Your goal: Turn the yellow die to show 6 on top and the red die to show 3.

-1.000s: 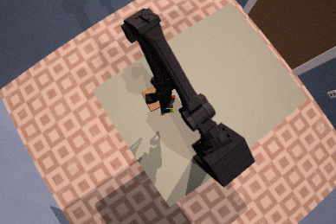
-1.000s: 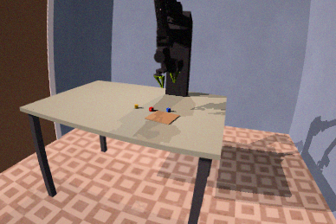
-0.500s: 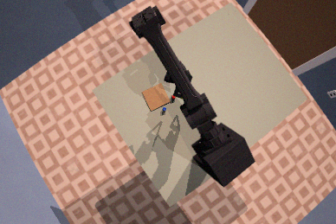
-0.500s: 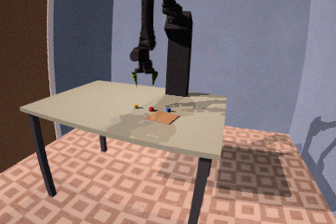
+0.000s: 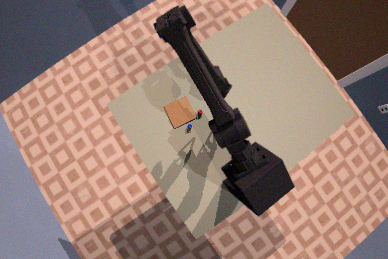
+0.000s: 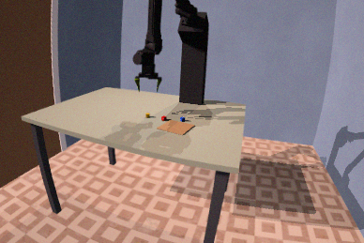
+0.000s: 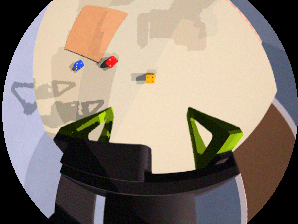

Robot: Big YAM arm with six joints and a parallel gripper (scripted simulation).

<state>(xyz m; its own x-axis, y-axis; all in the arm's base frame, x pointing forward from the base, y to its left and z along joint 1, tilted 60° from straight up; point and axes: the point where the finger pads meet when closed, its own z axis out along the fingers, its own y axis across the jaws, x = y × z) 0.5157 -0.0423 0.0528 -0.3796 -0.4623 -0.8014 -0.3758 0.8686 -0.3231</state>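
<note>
Beyond the wide-open gripper (image 7: 160,132), the red die (image 7: 111,62) and blue die (image 7: 77,66) are seen beside the mat (image 7: 95,31), the yellow die (image 7: 150,78) apart.

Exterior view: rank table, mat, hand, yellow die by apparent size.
1. Table, by far the largest.
2. Mat.
3. Hand, open and empty; it looks close to the mat in extent and hangs farther from the camera, so this order is unsure.
4. Yellow die, smallest.
</note>
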